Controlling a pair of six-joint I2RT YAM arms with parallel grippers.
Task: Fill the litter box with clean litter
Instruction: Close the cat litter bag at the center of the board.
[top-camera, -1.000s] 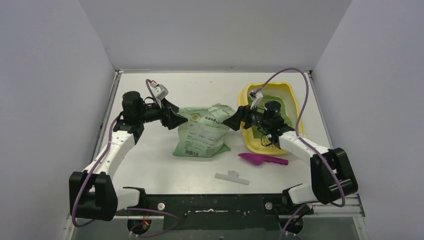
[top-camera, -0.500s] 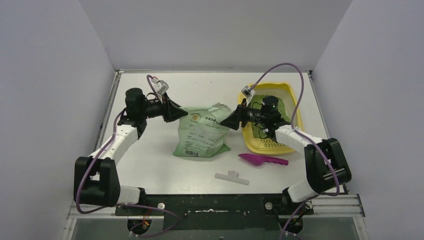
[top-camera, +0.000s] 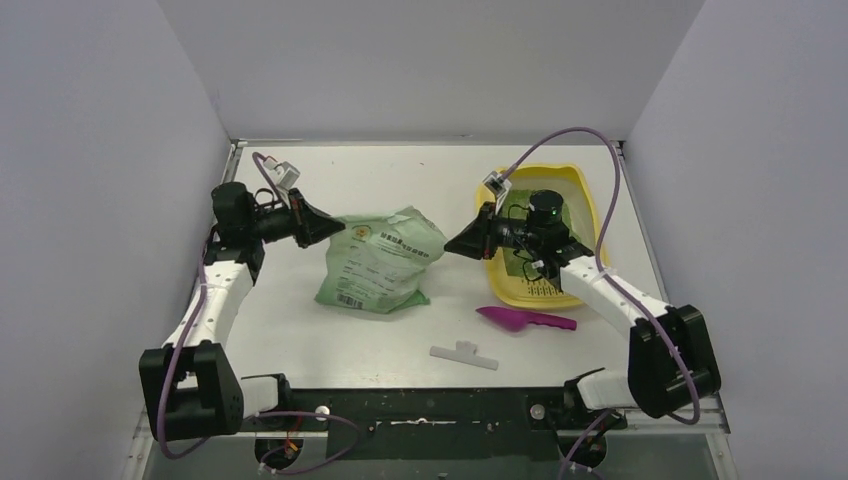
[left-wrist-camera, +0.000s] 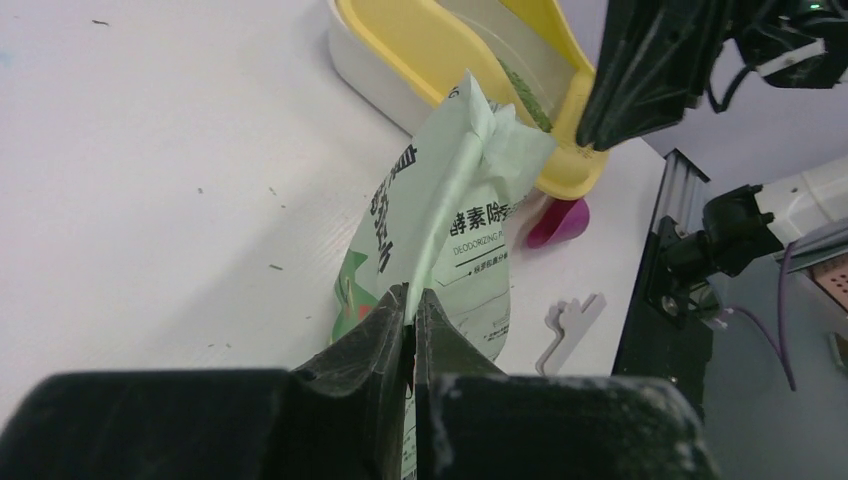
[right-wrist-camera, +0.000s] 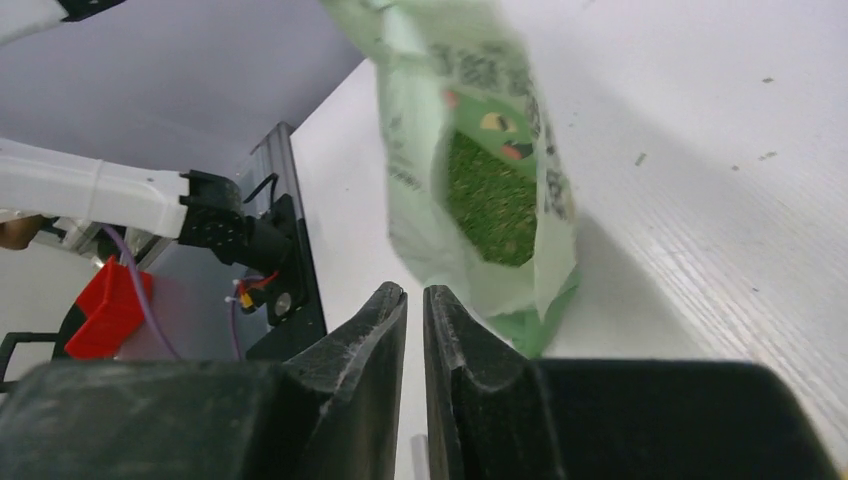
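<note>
Left wrist view shows the left end effector (left-wrist-camera: 410, 296) clenched on the near edge of the green bag (left-wrist-camera: 450, 220), a strip of the plastic pinched between its fingers. From above, that grip sits at the bag's upper left corner, and the bag stands upright on the white surface (top-camera: 400, 180) between the two arms. The right end effector (right-wrist-camera: 413, 290) has its fingers drawn almost together, with only a slit between them and nothing in it. It hangs just beside the bag's upper right corner, holding none of it. Through a clear window in the side, green litter (right-wrist-camera: 490, 200) shows inside the bag. Under the right wrist sits the yellow litter box (top-camera: 596, 215), right of the bag, with some green litter in it. A magenta scoop (top-camera: 525, 319) lies in front of the box, and a small white piece (top-camera: 464, 354) lies nearer the arm bases.
</note>
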